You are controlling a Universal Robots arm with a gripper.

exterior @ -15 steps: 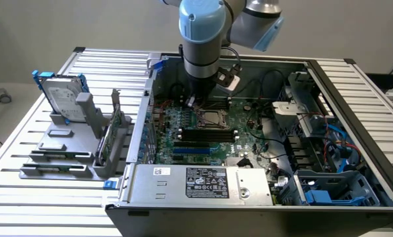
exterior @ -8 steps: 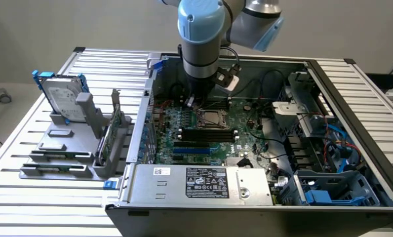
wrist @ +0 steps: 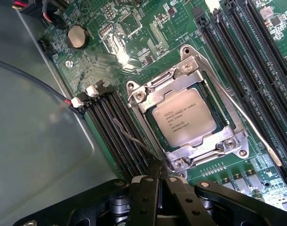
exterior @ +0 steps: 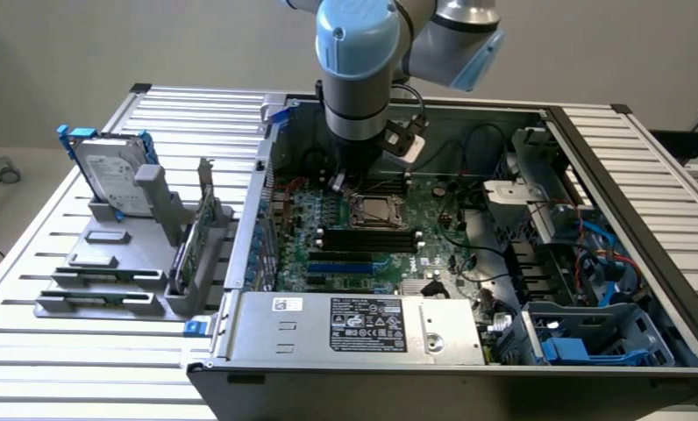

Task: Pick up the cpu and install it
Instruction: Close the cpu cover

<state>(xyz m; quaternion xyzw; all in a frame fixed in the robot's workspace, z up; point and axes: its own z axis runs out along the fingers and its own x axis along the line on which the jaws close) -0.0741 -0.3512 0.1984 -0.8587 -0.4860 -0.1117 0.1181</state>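
The cpu lies seated in its socket on the motherboard, its silver top and printed markings showing through the window of the metal load plate that frames it. A thin wire retention lever runs along the side next to the black memory slots and ends at the socket's corner, right under the gripper. The gripper's fingers are clenched together with nothing between them, and their tips appear to rest on or just beside that lever's end. A second, longer lever slants along the opposite side of the socket. In the exterior view the arm reaches straight down into the open computer case, the gripper just beyond the cpu. With the chip already in place, the work in hand looks to be securing the socket. Doing it well likely means pressing only on the lever, keeping the closed tips off the chip and the memory slots, and moving slowly so the thin wire does not slip out sideways.
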